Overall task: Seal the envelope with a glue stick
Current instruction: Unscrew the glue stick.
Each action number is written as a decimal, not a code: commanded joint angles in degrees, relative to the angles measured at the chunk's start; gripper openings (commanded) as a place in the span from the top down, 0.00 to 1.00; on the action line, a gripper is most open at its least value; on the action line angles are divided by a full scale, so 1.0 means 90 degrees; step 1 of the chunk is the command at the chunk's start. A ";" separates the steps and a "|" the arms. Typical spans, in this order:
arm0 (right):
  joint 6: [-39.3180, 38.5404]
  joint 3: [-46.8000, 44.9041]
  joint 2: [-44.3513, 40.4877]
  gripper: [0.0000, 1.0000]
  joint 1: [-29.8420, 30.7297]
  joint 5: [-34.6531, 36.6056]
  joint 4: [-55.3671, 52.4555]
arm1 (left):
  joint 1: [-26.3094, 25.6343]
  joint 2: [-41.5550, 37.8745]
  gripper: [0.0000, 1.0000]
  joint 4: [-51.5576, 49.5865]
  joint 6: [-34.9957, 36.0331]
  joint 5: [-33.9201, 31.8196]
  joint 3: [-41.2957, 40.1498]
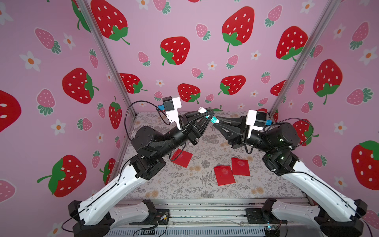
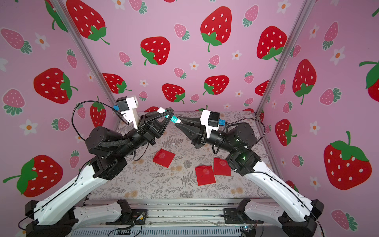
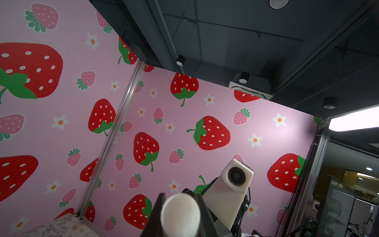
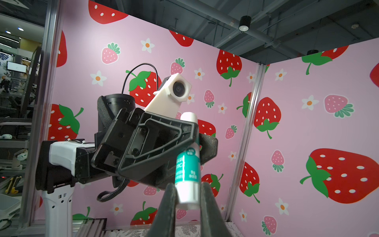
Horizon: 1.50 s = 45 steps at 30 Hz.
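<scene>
**Desk layout.** Directions are read in a top view, with the centre of the desk (image 1: pixel 180 184) as dial centre. Three red envelopes lie flat on the patterned surface.

- The nearest envelope (image 1: pixel 224 175) lies at 5 o'clock.
- The right envelope (image 1: pixel 241 166) lies at 3 o'clock. Its edge meets a corner of the nearest one.
- The left envelope (image 1: pixel 182 157) lies at 9 o'clock, well apart from the other two and partly under the left arm.

**Glue stick.** The glue stick (image 1: pixel 213 119) is off the desk, in the air above its far half at 12 o'clock. It is tilted, with the white end toward 10 o'clock and the base toward 4 o'clock.

**Left gripper.** The left gripper (image 1: pixel 210 114) reaches in from 8 o'clock. Its fingers (image 3: pixel 158 217) are closed on the upper teal part of the stick, and the round white end projects beyond them.

**Right gripper.** The right gripper (image 4: pixel 188 202) reaches in from 4 o'clock. Its fingers (image 4: pixel 168 205) are closed on the white base. The rest of the teal label is exposed between the two grips.
</scene>
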 commanded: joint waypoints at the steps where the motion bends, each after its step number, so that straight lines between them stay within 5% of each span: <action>1: 0.1214 0.0197 -0.0159 1.00 0.0018 -0.0190 -0.0025 | -0.0027 0.0120 1.00 -0.0033 0.0626 0.1255 0.0533; 9: 0.3772 -0.0015 -0.0419 1.00 0.0071 -0.2502 0.0582 | -0.0026 0.0602 1.00 -0.1077 0.1741 0.5363 0.1901; 13: 0.3796 -0.0242 -0.0594 1.00 0.0103 -0.3408 0.0416 | -0.0102 0.1046 1.00 -0.1946 0.2226 0.7316 0.2732; 18: 0.3324 -0.0181 -0.0733 1.00 0.0217 -0.3853 -0.0397 | -0.0109 0.1212 1.00 -0.2912 0.2944 0.8083 0.3217; 24: 0.2521 -0.0169 -0.0947 0.97 0.0238 -0.2875 -0.0942 | -0.0086 0.1027 1.00 -0.3066 0.3243 0.7273 0.2906; 28: 0.1856 -0.0289 -0.1150 0.59 0.0239 -0.1764 -0.1020 | -0.0080 0.0711 1.00 -0.2847 0.3215 0.5975 0.2454; 31: 0.1243 -0.0407 -0.1520 0.45 0.0237 -0.0804 -0.0994 | -0.0085 0.0407 1.00 -0.2350 0.2849 0.4573 0.1976; 38: -0.0183 -0.0445 -0.1595 0.43 0.0238 0.0440 -0.0688 | -0.0088 0.0099 1.00 -0.1048 0.1338 0.2110 0.1064; 45: -0.0995 0.0064 -0.0847 0.46 0.0238 0.0446 -0.0612 | -0.0083 0.0157 1.00 -0.0733 0.0506 0.1458 0.0949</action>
